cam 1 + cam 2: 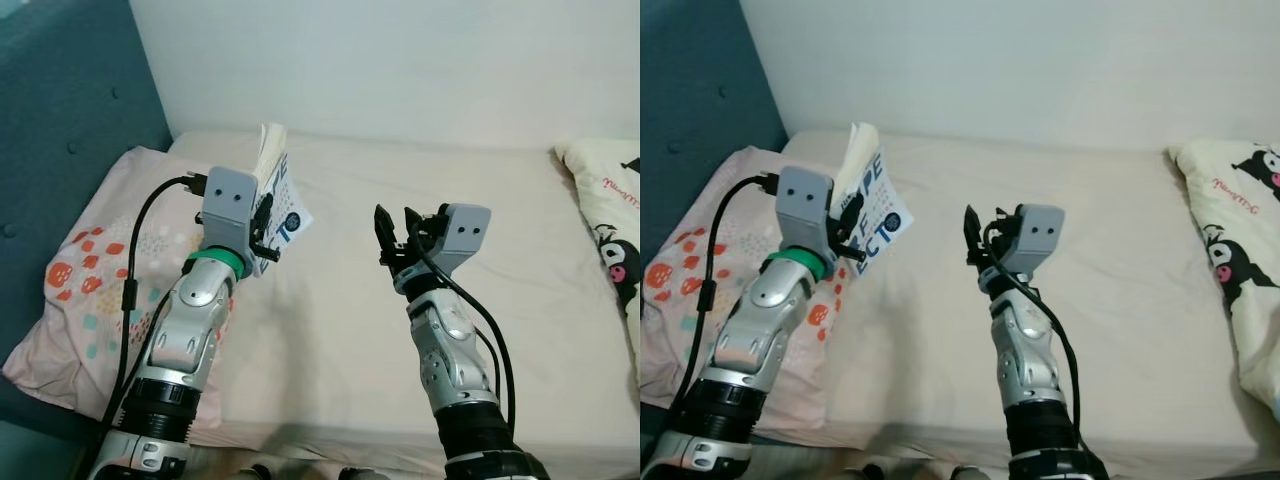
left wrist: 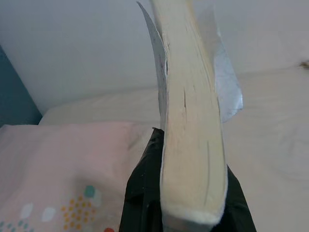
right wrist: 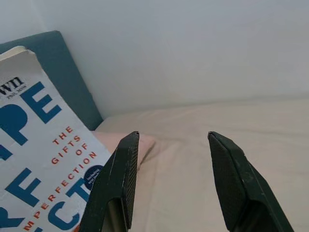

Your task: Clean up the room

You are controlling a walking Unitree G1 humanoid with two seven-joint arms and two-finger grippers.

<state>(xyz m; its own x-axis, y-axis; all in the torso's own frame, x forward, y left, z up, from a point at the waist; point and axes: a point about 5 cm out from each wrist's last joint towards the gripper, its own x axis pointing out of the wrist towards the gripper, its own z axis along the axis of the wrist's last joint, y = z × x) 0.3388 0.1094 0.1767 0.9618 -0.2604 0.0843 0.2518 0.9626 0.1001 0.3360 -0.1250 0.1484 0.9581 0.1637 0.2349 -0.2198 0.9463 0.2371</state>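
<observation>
The left hand (image 1: 848, 232) is clenched on a paperback book (image 1: 872, 205), held upright above the bed (image 1: 1120, 300) beside the spotted pink pillow (image 1: 680, 290) at left. Its cover reads "THE GIFTS OF IMPERFECTION". The right hand (image 1: 975, 232) hangs released mid-bed. A cartoon-print pillow (image 1: 1240, 230) lies far right; cream sheet stretches between.

White book (image 1: 875, 215) lettered blue and red; pink pillow (image 1: 95, 275) with coloured dots.

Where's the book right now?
The book is held up in the left tool, above the bed beside the pink pillow.
</observation>
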